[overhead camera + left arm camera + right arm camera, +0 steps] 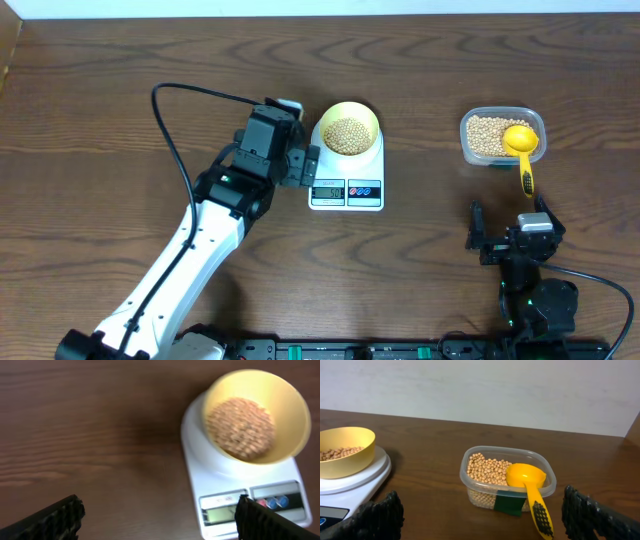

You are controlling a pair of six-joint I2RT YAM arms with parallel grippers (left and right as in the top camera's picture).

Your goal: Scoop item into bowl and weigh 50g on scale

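Your left arm stretches to the scale's [346, 190] left edge, left gripper [157, 527] spread wide, empty, over the table [100, 120]. Your right gripper [487, 525] sits wide and empty near the front edge. The bowl [350, 462] on the scale holds beans [347, 135]; the clear tub [470, 485] toward the right edge holds more, plus the yellow scoop [520, 140]

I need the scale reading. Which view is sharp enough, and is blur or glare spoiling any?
Left wrist: blurred throughout, beans in the bowl a soft mass, display digits unreadable. Overhead: sharp, no glare, but the display is too small to read surely. Right wrist: crisp on tub and scoop; scale cut off at the left edge.
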